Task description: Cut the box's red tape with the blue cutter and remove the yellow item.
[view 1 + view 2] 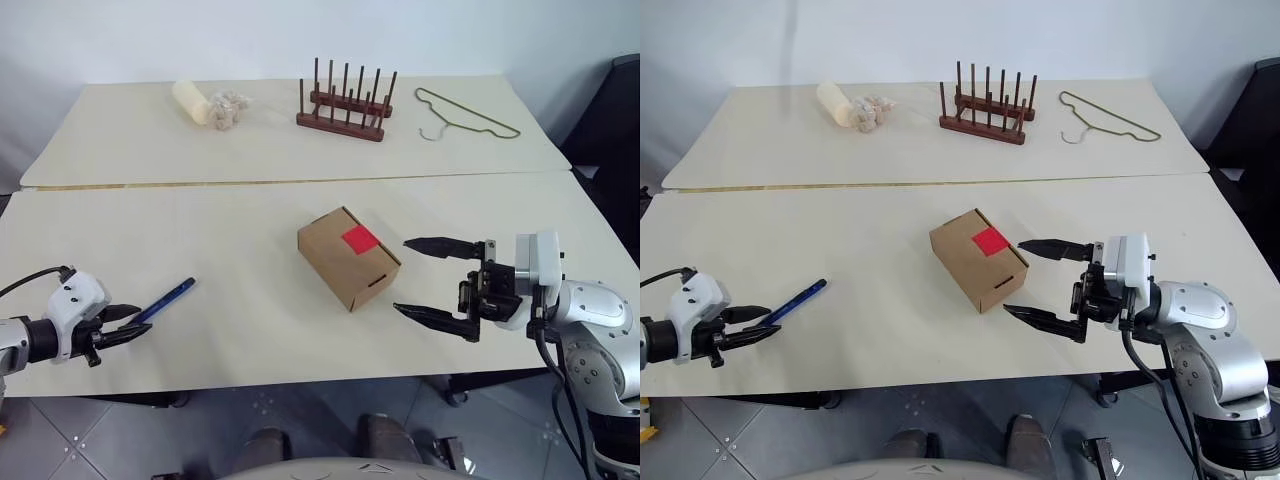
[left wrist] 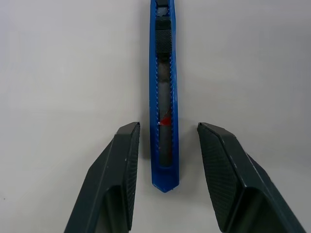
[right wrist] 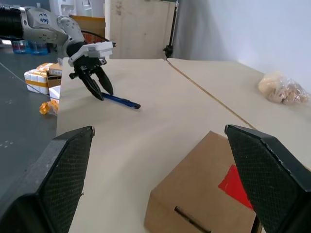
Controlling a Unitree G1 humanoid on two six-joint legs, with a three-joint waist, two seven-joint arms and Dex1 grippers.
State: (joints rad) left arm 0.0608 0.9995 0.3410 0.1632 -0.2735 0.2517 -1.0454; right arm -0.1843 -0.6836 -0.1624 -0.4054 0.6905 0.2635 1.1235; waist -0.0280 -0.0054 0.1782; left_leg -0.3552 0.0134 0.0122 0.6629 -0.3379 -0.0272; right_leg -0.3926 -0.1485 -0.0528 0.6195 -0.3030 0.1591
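Two claws: left claw [image 2: 167, 160] half-open, straddling blue cutter [image 2: 164, 97], gripping nothing; right claw [image 1: 432, 280] wide, empty.
Advice: centre cutter before closing.

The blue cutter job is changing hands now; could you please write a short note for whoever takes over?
Left gripper: open, fingers either side of the blue cutter's near end on the table, not gripping yet.
Right gripper: open wide, empty, beside the box.
Box: closed, mid-table, red tape uncut.
Done: nothing so far.
Left: grip cutter, cut tape, open box, take out the yellow item.
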